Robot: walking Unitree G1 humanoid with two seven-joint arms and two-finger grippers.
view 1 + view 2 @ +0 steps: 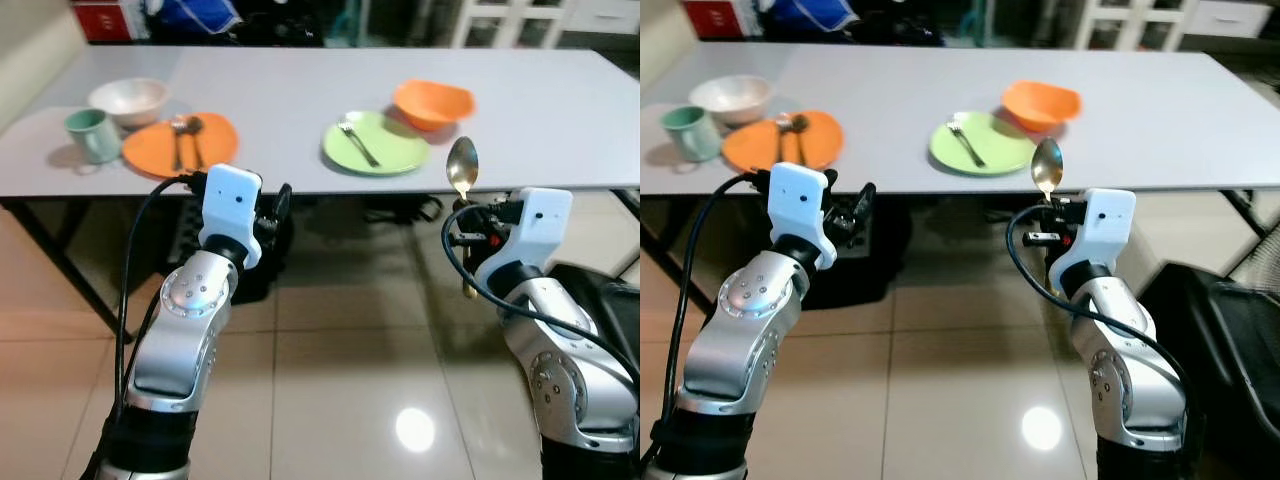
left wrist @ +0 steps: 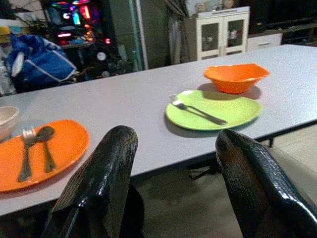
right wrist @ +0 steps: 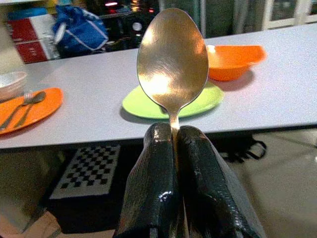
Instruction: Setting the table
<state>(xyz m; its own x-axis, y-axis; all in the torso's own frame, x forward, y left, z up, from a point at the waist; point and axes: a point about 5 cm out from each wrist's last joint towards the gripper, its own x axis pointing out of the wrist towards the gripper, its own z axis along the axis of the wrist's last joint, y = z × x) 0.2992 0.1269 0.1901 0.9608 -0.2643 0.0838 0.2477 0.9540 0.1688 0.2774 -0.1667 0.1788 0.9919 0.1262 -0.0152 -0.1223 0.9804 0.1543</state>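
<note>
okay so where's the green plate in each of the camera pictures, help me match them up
Left eye: green plate right of centre on the table, near the front edge.
Right eye: just right of centre, fork on it.
Left wrist: between and beyond the open left gripper's fingers, at.
Right wrist: behind the spoon that the right gripper holds, at.
Shared landmark: the orange bowl just behind the plate.

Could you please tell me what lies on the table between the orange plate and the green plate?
Nothing: in the left eye view the table is bare between the orange plate and the green plate.
</note>
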